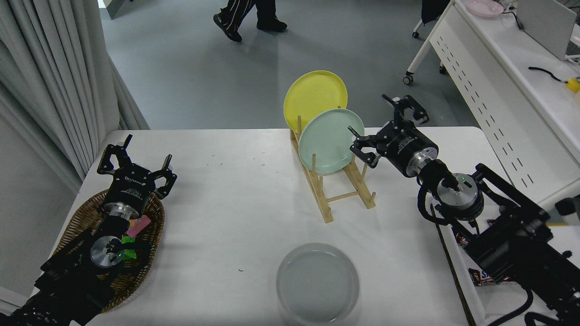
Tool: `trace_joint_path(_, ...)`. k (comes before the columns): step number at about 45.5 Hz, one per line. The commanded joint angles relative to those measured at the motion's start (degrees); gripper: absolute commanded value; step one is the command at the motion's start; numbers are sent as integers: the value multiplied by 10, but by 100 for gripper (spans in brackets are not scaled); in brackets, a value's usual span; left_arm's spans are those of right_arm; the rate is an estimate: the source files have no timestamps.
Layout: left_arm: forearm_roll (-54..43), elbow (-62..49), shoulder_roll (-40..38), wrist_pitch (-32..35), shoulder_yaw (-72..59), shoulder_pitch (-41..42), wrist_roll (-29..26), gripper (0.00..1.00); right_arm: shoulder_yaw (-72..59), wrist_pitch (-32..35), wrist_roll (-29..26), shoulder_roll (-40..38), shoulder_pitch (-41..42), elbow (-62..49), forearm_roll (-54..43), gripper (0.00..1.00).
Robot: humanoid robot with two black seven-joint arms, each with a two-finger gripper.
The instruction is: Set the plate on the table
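Grey and shallow-rimmed, the plate (317,283) lies flat on the white table (235,190), near its front edge and well in front of the wooden rack (337,192) that holds the mint green plate (328,142) and the yellow plate (312,95) upright. Drawing back to the right from the rack, well above the table, the right gripper (385,120) hovers just beside the mint green plate with fingers spread and nothing between them, its body lettering too small to read. Far left of the rack, the left gripper (136,165) rests splayed above a wicker basket (79,219).
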Motion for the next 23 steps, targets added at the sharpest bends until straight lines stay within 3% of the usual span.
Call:
trace_joint_path(1, 0, -1, 0, 0, 0, 0, 0, 100, 16, 62, 28, 1, -63, -29, -60, 100)
trace_joint_path(14, 0, -1, 0, 0, 0, 0, 0, 100, 39, 172, 28, 5, -77, -124, -83, 100)
trace_joint_path(23, 0, 0, 0, 0, 0, 0, 0, 100, 44, 183, 30, 18, -77, -146, -82, 100)
